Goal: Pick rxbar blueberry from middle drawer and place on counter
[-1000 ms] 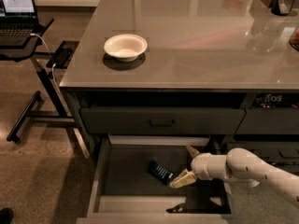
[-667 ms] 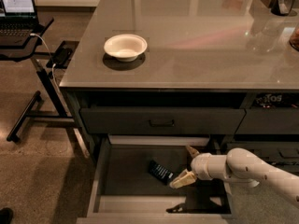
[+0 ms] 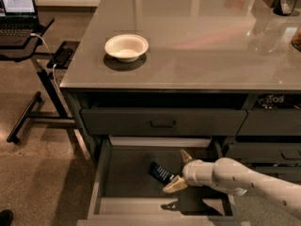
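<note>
The drawer is pulled out at the bottom of the frame. The bar lies flat on its floor, near the middle. The pincer is down in the drawer, just right of the bar, on a white arm that comes in from the lower right. Its two fingers are spread apart (nothing between them), and the lower one is right by the bar's end. A white bowl sits on the tabletop, upper left.
</note>
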You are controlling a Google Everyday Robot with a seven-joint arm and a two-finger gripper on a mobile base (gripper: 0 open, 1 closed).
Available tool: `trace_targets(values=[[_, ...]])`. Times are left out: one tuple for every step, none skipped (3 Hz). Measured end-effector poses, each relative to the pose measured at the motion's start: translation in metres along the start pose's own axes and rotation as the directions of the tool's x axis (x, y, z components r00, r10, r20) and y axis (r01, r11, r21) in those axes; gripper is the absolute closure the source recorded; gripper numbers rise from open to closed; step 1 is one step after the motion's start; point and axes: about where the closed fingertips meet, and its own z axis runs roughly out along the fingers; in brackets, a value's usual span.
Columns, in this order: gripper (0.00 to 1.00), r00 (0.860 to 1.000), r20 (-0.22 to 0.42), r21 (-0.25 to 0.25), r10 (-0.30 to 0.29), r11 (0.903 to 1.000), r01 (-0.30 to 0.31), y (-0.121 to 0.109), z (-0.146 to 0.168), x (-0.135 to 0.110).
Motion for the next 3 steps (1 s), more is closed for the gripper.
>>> trace_targets(values=[[0.0,0.999,-0.02,0.016,-0.037,0.9992,0.038,0.007,0.026,0.005],[0.0,0.999,-0.029,0.001,-0.041,0.9991,0.042,0.011,0.047,0.01],[0.0,0.999,-0.039,-0.031,-0.037,0.9989,0.036,0.014,0.061,0.016]])
